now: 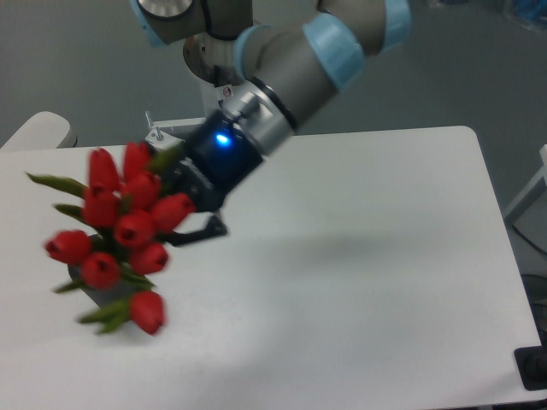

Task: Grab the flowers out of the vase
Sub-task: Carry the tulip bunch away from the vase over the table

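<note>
The flowers (120,226), a bunch of red tulip buds with narrow green leaves, lean over at the table's left side and look blurred. My gripper (171,237) reaches down-left into the bunch from behind. One black finger (201,232) shows under the buds and angles inward to the stems; the other is hidden by the tulips. The gripper looks shut on the flowers' stems. Only a dark grey sliver of the vase (84,280) shows beneath the lower buds, the rest hidden by them.
The white table (359,256) reaches to the right and front edges. The arm's base and a small metal bracket (155,132) stand at the table's back edge. A pale rounded object (34,132) sits off the back left corner.
</note>
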